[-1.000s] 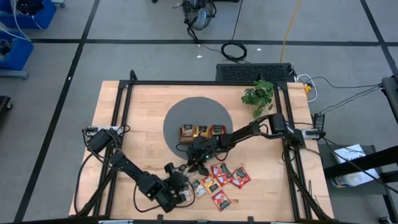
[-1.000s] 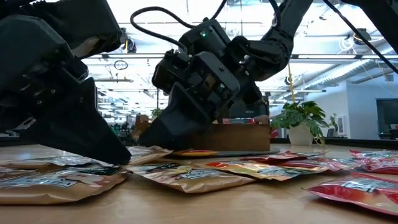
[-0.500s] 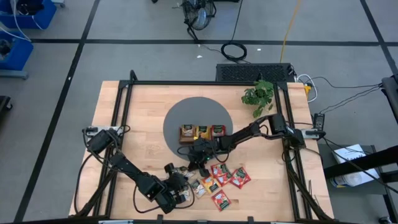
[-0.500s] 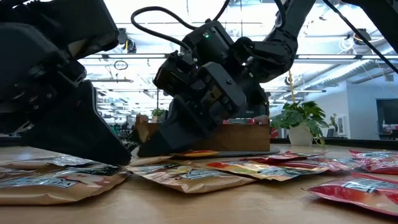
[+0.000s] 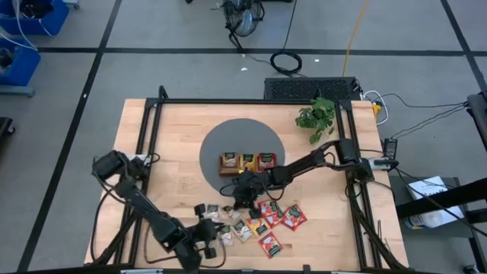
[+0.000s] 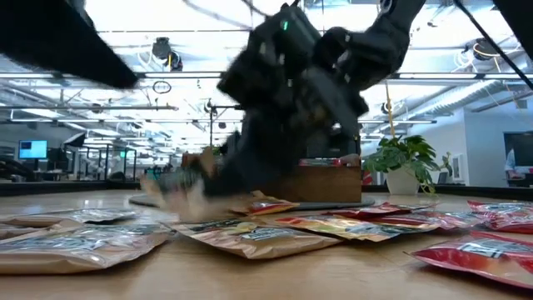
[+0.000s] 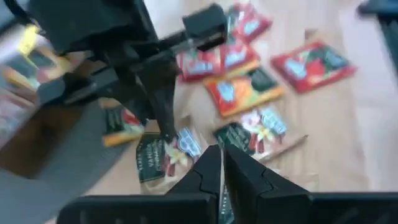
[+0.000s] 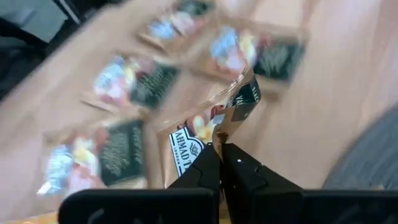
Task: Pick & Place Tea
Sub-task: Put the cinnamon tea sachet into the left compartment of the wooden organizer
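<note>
Table (image 5: 167, 137): wooden, with a dark round mat (image 5: 242, 148) at its middle. Potted plant (image 5: 316, 116) near the far right corner. Wooden tray (image 5: 248, 162) on the mat's near part, sachets standing in all three compartments. Loose tea sachets (image 5: 268, 217) scattered between the mat and the table's near edge, red ones to the right, tan ones to the left. Right gripper (image 8: 221, 149) at the mat's near rim, fingers pinched on a tan sachet (image 8: 214, 121), lifted. Left gripper (image 7: 222, 163) above the near edge, fingers narrow, nothing between them.
</note>
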